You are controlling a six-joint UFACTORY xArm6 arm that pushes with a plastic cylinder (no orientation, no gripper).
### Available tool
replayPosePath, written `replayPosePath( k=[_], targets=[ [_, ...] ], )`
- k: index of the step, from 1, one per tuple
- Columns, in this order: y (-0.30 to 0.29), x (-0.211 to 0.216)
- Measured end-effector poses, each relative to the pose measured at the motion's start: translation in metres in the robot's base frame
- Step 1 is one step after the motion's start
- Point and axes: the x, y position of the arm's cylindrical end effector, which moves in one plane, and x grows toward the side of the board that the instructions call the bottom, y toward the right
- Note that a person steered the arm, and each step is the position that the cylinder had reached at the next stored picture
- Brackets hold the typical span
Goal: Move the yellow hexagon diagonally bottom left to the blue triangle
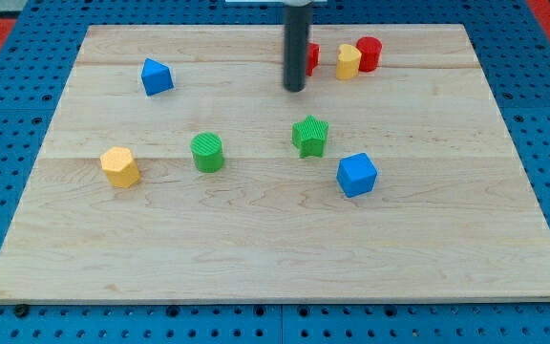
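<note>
Yellow hexagon (120, 166): squat, six-sided, warm yellow, flat near the view's left edge, below and left of blue triangle (157, 76), well apart. My tip (295, 89): bare rod end, touching nothing, beside a partly hidden red block (311, 59), far from both

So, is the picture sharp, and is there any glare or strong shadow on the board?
Camera view: sharp overall, even soft light, no glare on the wooden board; only faint shadows beside the blocks, such as the blue cube; my tip shows clearly.
</note>
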Motion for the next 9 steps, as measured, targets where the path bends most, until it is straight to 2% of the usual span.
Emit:
replayPosePath(
  k=[2,4,6,7,9],
  targets=[
    [-0.087,0.072],
    [-0.118,0.145],
    [-0.210,0.139],
    [-0.202,0.101],
    [-0.238,0.077]
  ],
)
